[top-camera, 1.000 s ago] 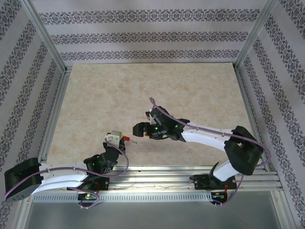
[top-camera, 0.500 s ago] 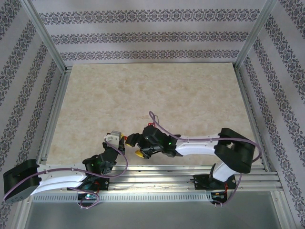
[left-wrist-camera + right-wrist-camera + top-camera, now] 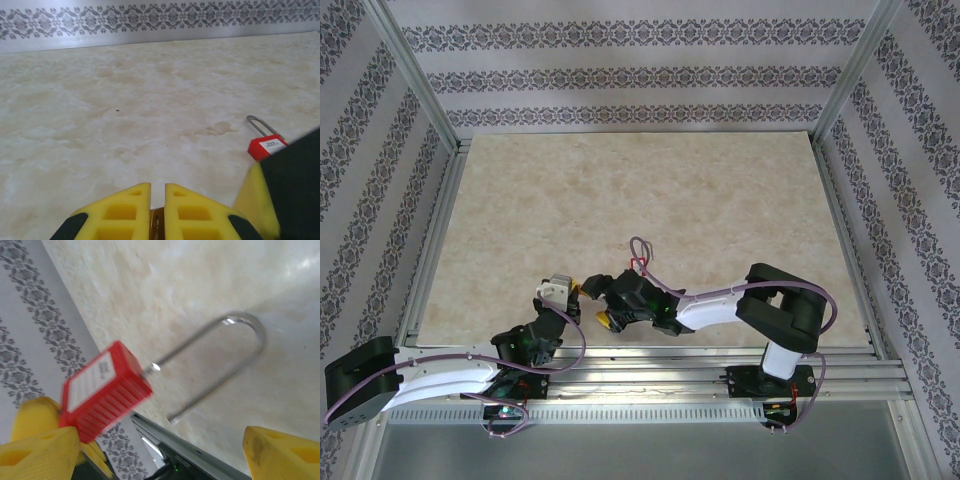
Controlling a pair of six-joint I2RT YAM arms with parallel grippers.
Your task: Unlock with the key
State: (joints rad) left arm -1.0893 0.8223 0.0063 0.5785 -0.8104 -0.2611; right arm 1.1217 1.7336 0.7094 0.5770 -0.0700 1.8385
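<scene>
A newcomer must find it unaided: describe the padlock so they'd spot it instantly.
Above the beige marbled table, look near the front edge, just left of centre. The padlock is between the open yellow fingers of the right end effector: a red block, white-labelled, with a silver shackle loop.

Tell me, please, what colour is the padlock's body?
The padlock body is red, with a white label; it shows best in the right wrist view.

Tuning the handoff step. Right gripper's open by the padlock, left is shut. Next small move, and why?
Probably close the right gripper on the red padlock. Its fingers stand open either side of the padlock, which the left gripper holds up off the table by what looks like a brass key. A held lock would not drop when the left gripper opens.
</scene>
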